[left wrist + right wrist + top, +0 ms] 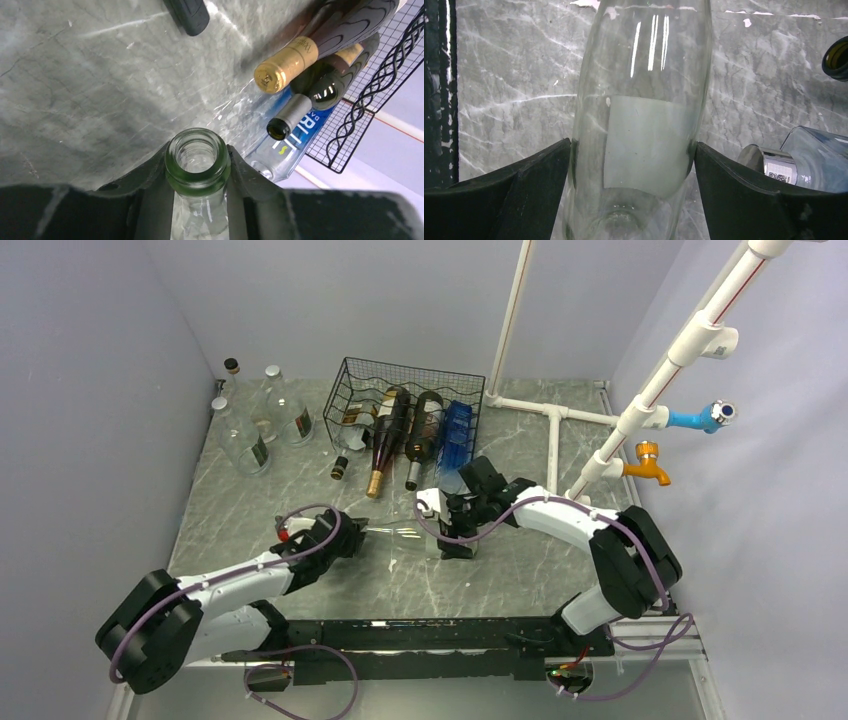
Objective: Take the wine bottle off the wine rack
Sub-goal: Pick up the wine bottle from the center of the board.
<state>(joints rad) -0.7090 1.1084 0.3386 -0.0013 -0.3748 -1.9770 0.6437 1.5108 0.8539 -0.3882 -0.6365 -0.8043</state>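
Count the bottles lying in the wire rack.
4 in the wine rack, left to right: a small dark-capped bottle, a gold-capped wine bottle, a silver-capped dark bottle, a blue bottle. Others could be hidden under them.

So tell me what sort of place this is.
Probably a robotics test cell, not a real cellar: plain walls box in a marble-patterned table, a white pipe frame carries a blue tap and an orange tap, and the left arm and right arm are bolted at its near edge.
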